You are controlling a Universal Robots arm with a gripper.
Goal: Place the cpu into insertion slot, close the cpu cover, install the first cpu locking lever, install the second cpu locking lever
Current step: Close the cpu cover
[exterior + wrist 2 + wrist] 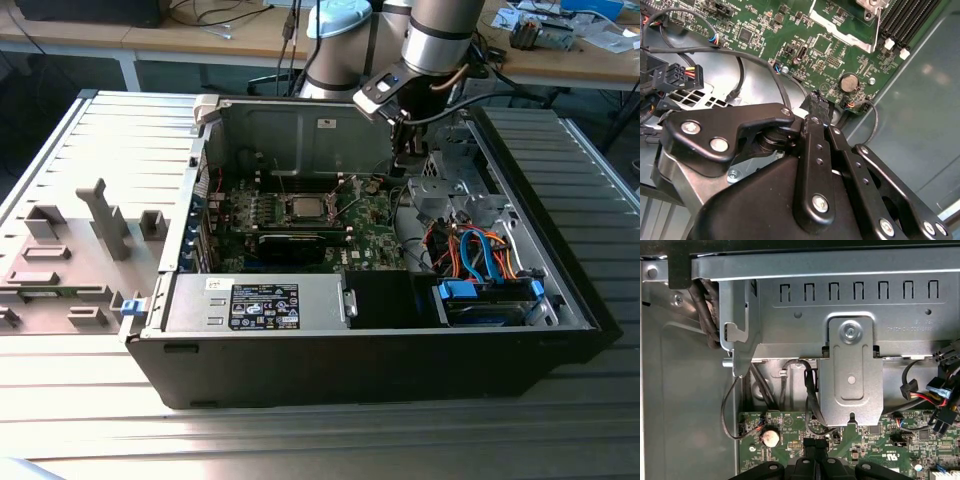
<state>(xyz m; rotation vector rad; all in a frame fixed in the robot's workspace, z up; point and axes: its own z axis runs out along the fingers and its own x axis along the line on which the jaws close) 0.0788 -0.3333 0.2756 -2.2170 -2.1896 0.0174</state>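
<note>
In the exterior view the cpu (305,208) shows as a small silver-grey square lying in the insertion slot (287,212) on the green board (375,245). The cpu cover (322,200) is a thin silvery frame around it; whether it lies flat I cannot tell. Thin metal levers (346,188) stand up at a slant beside the socket. My gripper (406,168) hangs to the exterior view's right of the socket, over the board's edge. In both wrist views its black fingertips (818,106) (815,449) are pressed together with nothing between them, near a coin battery (849,82).
The open computer case (560,300) lies on a ribbed metal table. A black-labelled power supply box (265,305) sits at the front. Orange and blue cables (480,255) and a grey drive bracket (850,370) crowd the exterior view's right side. Black cables (760,65) run close under the gripper.
</note>
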